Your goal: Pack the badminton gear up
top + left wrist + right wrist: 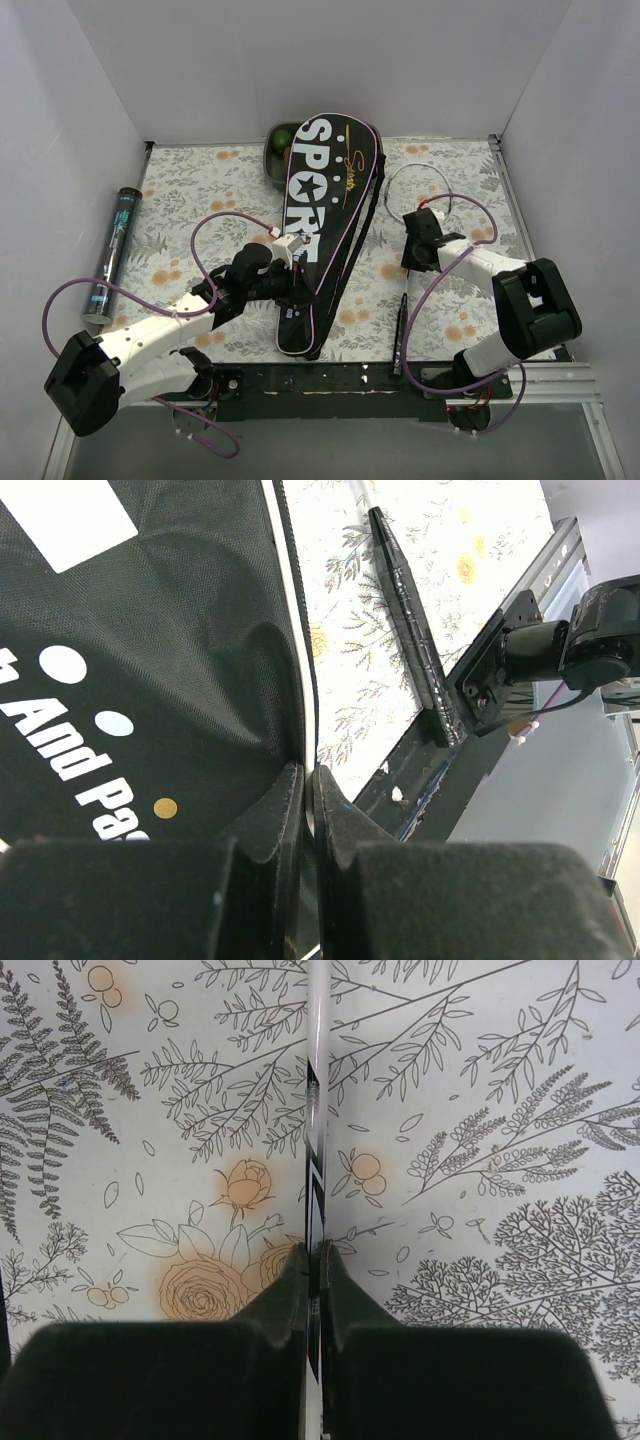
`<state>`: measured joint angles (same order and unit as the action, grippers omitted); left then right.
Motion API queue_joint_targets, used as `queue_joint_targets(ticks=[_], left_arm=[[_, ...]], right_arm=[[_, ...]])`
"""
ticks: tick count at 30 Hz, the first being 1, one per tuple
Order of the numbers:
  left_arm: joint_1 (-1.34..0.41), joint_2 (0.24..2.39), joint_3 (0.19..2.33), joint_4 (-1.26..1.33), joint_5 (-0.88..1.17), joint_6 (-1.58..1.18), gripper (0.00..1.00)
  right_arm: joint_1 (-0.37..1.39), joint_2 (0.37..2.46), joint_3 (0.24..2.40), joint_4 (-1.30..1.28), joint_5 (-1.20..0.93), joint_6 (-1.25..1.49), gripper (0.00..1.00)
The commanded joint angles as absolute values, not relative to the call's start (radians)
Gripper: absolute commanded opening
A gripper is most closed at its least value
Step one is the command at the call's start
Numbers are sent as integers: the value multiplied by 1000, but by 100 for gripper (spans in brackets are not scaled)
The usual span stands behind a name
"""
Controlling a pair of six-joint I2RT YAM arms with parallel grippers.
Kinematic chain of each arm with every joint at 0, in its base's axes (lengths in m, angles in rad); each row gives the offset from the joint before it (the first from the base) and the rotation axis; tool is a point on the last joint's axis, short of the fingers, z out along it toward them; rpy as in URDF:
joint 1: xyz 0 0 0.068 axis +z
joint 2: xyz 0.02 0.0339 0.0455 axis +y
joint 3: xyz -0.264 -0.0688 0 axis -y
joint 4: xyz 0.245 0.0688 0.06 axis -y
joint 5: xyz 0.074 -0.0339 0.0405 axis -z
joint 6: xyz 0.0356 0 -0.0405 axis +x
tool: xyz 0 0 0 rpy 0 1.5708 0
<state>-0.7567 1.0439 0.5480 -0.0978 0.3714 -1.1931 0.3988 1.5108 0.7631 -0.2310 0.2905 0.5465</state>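
The long black cover (325, 200) lettered "SPORT" lies lengthwise down the middle of the table. My left gripper (291, 288) is shut on the right edge of its narrow lower part; in the left wrist view the gripper (308, 776) pinches the cover (150, 660) at its white piping. One racket lies right of the cover, with its pale head (419, 188) far and its black handle (402, 330) near. My right gripper (412, 250) is shut on its thin shaft (313, 1160), low over the table, as the right wrist view (313, 1252) shows. No second racket shows.
A grey tray (272, 150) holding a green item sits behind the cover's top. A dark tube (114, 245) lies along the left wall. The racket handle (405, 590) ends by the black front rail (430, 770) and the right arm's base (560, 645). White walls close in three sides.
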Motion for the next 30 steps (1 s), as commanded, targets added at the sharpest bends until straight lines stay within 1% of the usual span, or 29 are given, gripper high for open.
queue_joint_targets(ticks=[1, 9, 12, 16, 22, 24, 30], left_arm=[[-761, 1034, 566, -86, 391, -1180, 0], [-761, 1032, 569, -78, 388, -1187, 0], [-761, 1029, 581, -81, 379, -1187, 0], [-761, 1034, 606, -95, 364, -1199, 0], [-761, 1028, 649, -127, 339, -1233, 0], [-762, 1023, 653, -130, 337, -1243, 0], [-762, 1008, 670, -149, 324, -1256, 0]], right_arm=[[399, 1403, 795, -250, 336, 560, 1], [432, 1198, 824, -350, 390, 644, 1], [494, 1134, 804, -411, 428, 702, 1], [641, 1036, 747, -491, 509, 797, 1], [832, 950, 675, -635, 601, 975, 1], [871, 930, 661, -693, 633, 1023, 1], [988, 884, 632, -735, 641, 1124, 1]])
